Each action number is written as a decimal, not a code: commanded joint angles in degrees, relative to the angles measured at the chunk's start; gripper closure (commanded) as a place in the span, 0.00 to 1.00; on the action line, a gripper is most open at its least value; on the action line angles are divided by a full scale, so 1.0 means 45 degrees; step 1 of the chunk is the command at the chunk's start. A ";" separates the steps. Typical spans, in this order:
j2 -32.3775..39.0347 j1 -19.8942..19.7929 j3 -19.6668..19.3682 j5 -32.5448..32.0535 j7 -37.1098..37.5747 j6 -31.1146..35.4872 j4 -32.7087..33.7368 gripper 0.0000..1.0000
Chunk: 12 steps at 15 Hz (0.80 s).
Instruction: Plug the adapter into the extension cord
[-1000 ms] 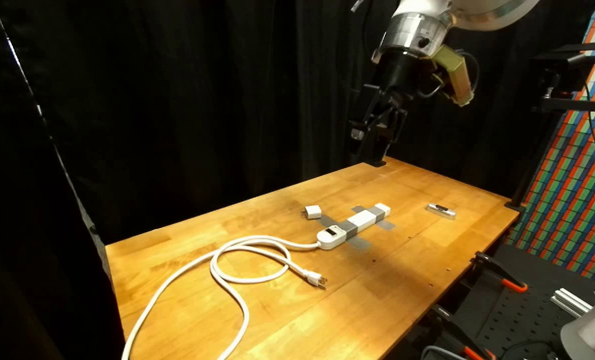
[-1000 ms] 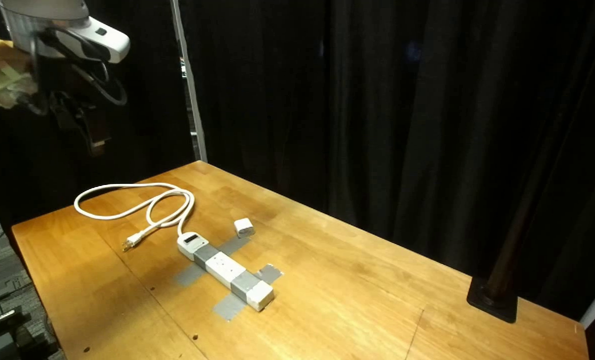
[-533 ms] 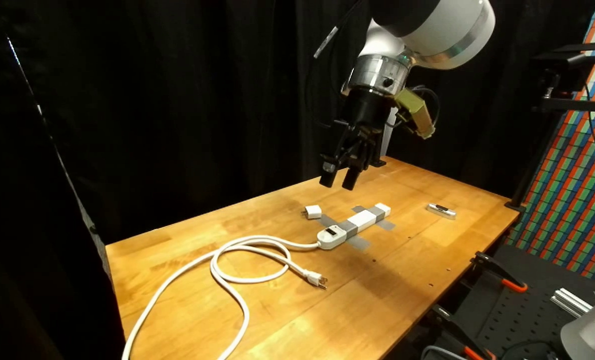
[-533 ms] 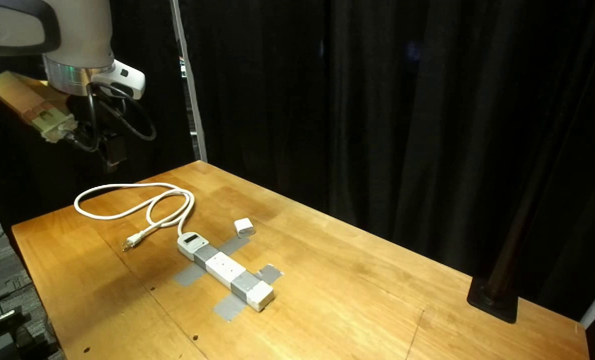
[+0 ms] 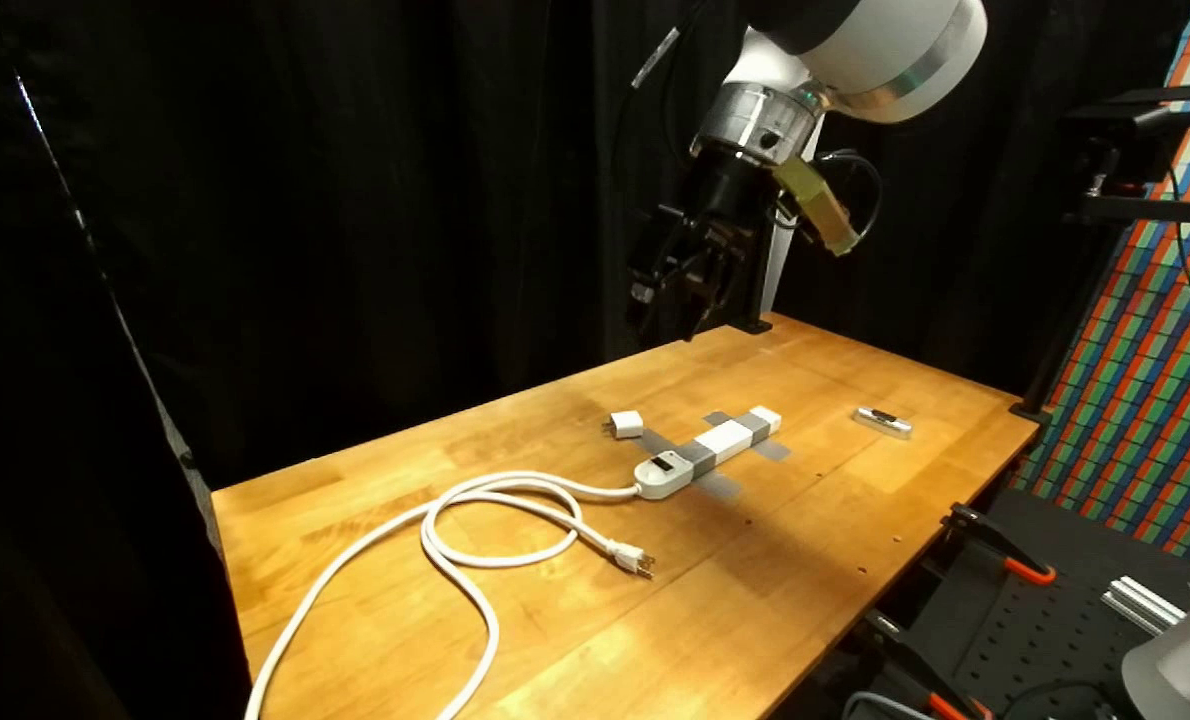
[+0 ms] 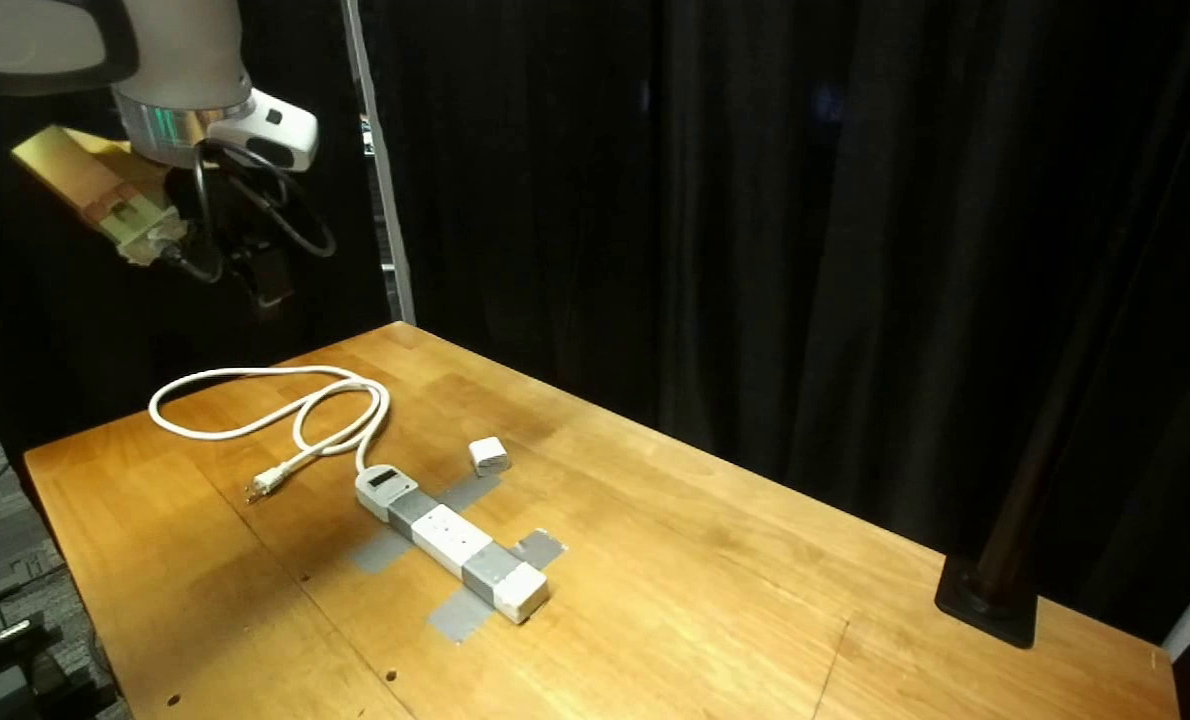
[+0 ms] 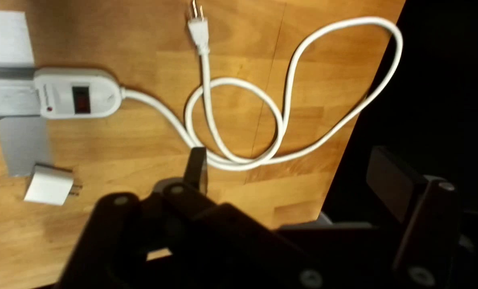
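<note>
The adapter [image 5: 626,424], a small white block with metal prongs, lies on the wooden table beside the power strip. It also shows in an exterior view [image 6: 489,456] and at the left of the wrist view [image 7: 49,186], prongs towards the cable side. The extension cord's white power strip [image 5: 725,438] is held down by grey tape; its switch end shows in the wrist view [image 7: 98,96]. Its looping cable [image 7: 243,164] ends in a plug [image 7: 199,32]. My gripper [image 5: 667,322] hangs well above the table, empty. In the wrist view the gripper [image 7: 289,164] has its fingers wide apart.
A small silver-and-dark object [image 5: 883,421] lies beyond the strip. A black post base [image 6: 985,600] stands on the table's edge. Orange-tipped clamps [image 5: 1000,545] grip the table edge. Black curtains [image 6: 755,250] hang behind the table.
In an exterior view my gripper has moved left and down, then slightly up with a changed tilt. The adapter and extension cord have not moved.
</note>
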 commanded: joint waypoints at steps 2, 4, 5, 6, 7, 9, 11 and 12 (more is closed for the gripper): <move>-0.0201 -0.0723 -0.0303 0.0284 0.0023 0.1707 0.0986 0.00; -0.0190 -0.0733 -0.0274 -0.0027 0.0047 0.1317 0.0716 0.00; -0.0189 -0.0783 -0.0311 -0.0031 0.0052 0.1380 0.0837 0.00; -0.0189 -0.0799 -0.0327 -0.0032 0.0053 0.1387 0.0889 0.00; -0.0187 -0.0797 -0.0324 -0.0032 0.0053 0.1392 0.0898 0.00; -0.0171 -0.0795 -0.0316 -0.0032 0.0053 0.1397 0.0898 0.00; -0.0139 -0.0727 -0.0313 -0.0435 -0.1245 0.2081 0.0825 0.00; 0.0130 -0.0866 -0.0290 -0.1070 -0.1323 0.2348 0.0948 0.00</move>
